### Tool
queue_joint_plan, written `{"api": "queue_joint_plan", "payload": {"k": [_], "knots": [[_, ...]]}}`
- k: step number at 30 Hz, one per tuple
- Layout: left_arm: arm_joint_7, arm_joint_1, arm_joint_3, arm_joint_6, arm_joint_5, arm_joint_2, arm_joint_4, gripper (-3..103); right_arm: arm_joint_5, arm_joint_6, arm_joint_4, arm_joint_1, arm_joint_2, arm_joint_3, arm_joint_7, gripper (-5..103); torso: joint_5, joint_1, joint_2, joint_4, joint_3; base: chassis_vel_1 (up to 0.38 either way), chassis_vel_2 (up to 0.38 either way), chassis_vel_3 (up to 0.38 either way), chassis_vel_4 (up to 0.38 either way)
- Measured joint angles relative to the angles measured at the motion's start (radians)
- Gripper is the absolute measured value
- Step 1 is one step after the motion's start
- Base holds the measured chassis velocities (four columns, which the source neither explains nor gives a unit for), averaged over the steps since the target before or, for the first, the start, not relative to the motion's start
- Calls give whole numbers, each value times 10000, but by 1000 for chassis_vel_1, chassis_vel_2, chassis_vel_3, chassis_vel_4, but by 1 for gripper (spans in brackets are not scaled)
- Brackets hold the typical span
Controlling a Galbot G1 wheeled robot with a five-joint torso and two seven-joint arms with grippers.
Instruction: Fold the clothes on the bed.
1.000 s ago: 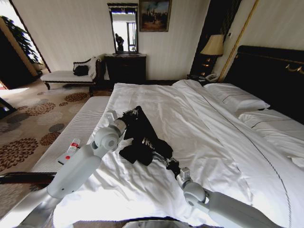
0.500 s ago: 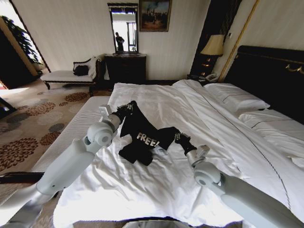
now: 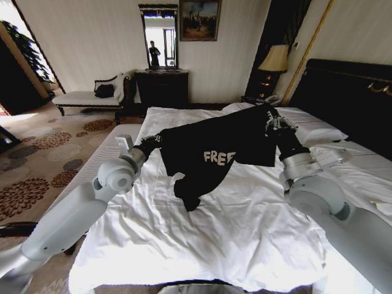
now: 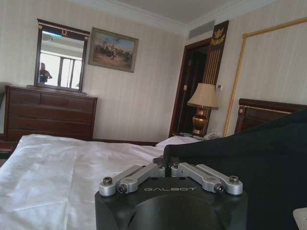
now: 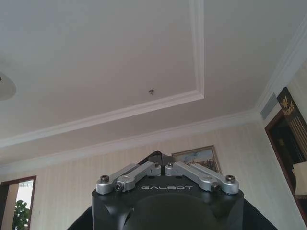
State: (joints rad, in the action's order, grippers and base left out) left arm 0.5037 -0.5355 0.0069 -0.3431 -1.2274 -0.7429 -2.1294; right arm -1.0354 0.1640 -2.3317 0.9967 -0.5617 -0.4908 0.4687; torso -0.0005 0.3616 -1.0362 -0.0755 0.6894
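- T-shirt (image 3: 215,152) hangs spread above the bed (image 3: 245,226), so it can be laid flat.
- My left tool (image 3: 154,140) and right tool (image 3: 274,120) each clench an upper edge, stretching it.

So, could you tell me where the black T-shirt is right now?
In the head view, the T-shirt hangs stretched above the bed, between the left gripper and right gripper.

The T-shirt (image 3: 211,150) is soft, matt black cloth. The bed (image 3: 245,226) wears creased white cotton sheets beneath a dark, glossy wooden headboard (image 3: 349,98). The left gripper (image 4: 166,168) has brushed metal fingers on a matt black body.
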Motion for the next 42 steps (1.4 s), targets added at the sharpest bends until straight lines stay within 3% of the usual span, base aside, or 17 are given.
{"api": "queue_joint_plan", "payload": {"k": [7,10,19,33,40,42], "knots": [[-47,762,-147,284,-860,477,-360,0,-290,254,-449,-172,823,-174,-21,0,1,0,0,-3,-1,0,0,0,0],[-176,1769,-173,375,-1480,1231,-305,0,-1113,354,-655,-627,1798,-525,-23,0,-1,1,0,2,0,0,0,0,0],[-263,2934,-112,362,-2480,2281,-141,0,-2307,511,-732,-1086,3182,-1259,-85,0,-1,0,0,-1,-1,0,0,0,0],[-151,3003,-383,312,-2952,2993,-498,0,-2487,602,-865,-1016,3429,-1878,-215,0,0,0,0,-1,0,0,0,0,0],[-256,3773,-267,464,-3494,3305,-439,0,-2781,1093,-773,-1407,3855,-2050,-721,0,-2,-1,0,-1,-1,0,0,0,0],[-366,4131,-156,495,-3707,3569,-382,0,-3413,1301,-767,-1686,3912,-2046,-1027,0,-1,0,0,-1,0,0,0,0,0]]}}
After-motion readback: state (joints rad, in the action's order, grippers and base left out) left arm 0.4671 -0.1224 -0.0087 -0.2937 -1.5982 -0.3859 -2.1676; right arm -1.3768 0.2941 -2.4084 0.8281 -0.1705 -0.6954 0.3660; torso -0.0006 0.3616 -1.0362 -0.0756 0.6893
